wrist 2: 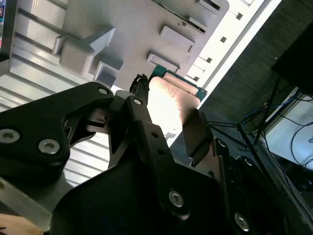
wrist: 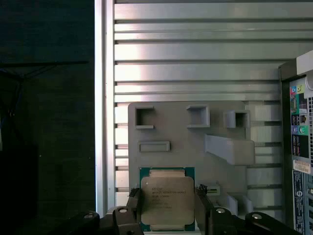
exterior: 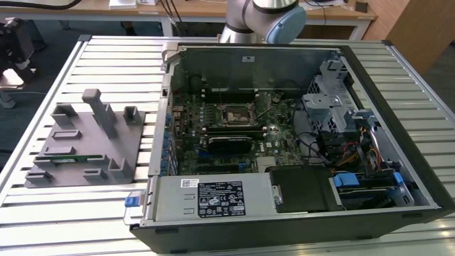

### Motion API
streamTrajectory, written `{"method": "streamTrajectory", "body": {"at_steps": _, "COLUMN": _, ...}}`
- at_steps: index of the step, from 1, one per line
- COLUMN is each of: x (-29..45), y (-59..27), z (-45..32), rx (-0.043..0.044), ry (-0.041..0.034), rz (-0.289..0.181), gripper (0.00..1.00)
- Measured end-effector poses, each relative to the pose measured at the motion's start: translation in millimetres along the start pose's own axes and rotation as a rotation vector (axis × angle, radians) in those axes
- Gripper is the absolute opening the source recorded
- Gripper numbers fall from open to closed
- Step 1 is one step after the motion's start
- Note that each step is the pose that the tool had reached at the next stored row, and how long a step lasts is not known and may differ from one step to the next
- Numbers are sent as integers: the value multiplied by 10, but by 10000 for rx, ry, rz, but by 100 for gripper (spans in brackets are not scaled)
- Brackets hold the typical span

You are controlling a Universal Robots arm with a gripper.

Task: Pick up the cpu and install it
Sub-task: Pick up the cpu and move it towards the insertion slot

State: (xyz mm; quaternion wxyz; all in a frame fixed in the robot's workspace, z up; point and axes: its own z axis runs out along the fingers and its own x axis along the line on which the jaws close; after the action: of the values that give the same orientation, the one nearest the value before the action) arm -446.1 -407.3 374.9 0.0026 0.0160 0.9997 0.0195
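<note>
The cpu (wrist: 167,198) is a square chip with a shiny metal top and a green rim. It sits between the two black fingers (wrist: 201,208) of my gripper (wrist: 167,209), which is shut on its opposite edges. In the second wrist view the cpu (wrist 2: 171,95) glares brightly between the gripper (wrist 2: 168,122) fingers. It is held well above the grey fixture plate (wrist: 195,147) on the slatted table. In the exterior view the black-framed socket (exterior: 233,114) lies in the middle of the motherboard inside the open computer case (exterior: 398,154).
The grey fixture plate (exterior: 78,144) with raised blocks and a green memory stick (exterior: 71,158) lies at the exterior view's left of the case. The arm's base (exterior: 263,16) stands behind the case. The case's rear panel (wrist: 301,147) borders the plate. The table edge (wrist: 100,122) drops to dark floor.
</note>
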Motion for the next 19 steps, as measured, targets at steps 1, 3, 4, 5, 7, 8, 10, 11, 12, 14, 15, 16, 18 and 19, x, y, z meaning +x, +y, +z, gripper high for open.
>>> {"method": "streamTrajectory", "body": {"at_steps": 1, "x": 0, "y": 0, "z": 0, "rx": 2, "ry": 2, "rz": 0, "gripper": 53}}
{"method": "streamTrajectory", "body": {"at_steps": 3, "x": -1, "y": 0, "z": 0, "rx": 1, "ry": 1, "rz": 1, "gripper": 53}}
{"method": "streamTrajectory", "body": {"at_steps": 4, "x": -2, "y": 0, "z": -1, "rx": 2, "ry": 3, "rz": 1, "gripper": 53}}
{"method": "streamTrajectory", "body": {"at_steps": 5, "x": -3, "y": 0, "z": -1, "rx": 1, "ry": 3, "rz": 0, "gripper": 53}}
{"method": "streamTrajectory", "body": {"at_steps": 7, "x": -8, "y": 0, "z": 0, "rx": 0, "ry": 2, "rz": 0, "gripper": 53}}
{"method": "streamTrajectory", "body": {"at_steps": 8, "x": -23, "y": 0, "z": -1, "rx": 1, "ry": 3, "rz": -2, "gripper": 53}}
{"method": "streamTrajectory", "body": {"at_steps": 10, "x": -53, "y": 2, "z": -1, "rx": 1, "ry": 3, "rz": 0, "gripper": 53}}
{"method": "streamTrajectory", "body": {"at_steps": 11, "x": -67, "y": 2, "z": 0, "rx": 1, "ry": 2, "rz": -1, "gripper": 53}}
{"method": "streamTrajectory", "body": {"at_steps": 12, "x": -81, "y": 2, "z": 0, "rx": 1, "ry": 2, "rz": -1, "gripper": 53}}
{"method": "streamTrajectory", "body": {"at_steps": 14, "x": -108, "y": 3, "z": 0, "rx": 1, "ry": 2, "rz": 0, "gripper": 53}}
{"method": "streamTrajectory", "body": {"at_steps": 15, "x": -121, "y": 4, "z": 0, "rx": 2, "ry": 3, "rz": 1, "gripper": 53}}
{"method": "streamTrajectory", "body": {"at_steps": 16, "x": -133, "y": 4, "z": 0, "rx": 1, "ry": 3, "rz": 1, "gripper": 53}}
{"method": "streamTrajectory", "body": {"at_steps": 18, "x": -152, "y": 5, "z": 1, "rx": 1, "ry": 2, "rz": 0, "gripper": 53}}
{"method": "streamTrajectory", "body": {"at_steps": 19, "x": -163, "y": 5, "z": 0, "rx": 1, "ry": 2, "rz": 0, "gripper": 53}}
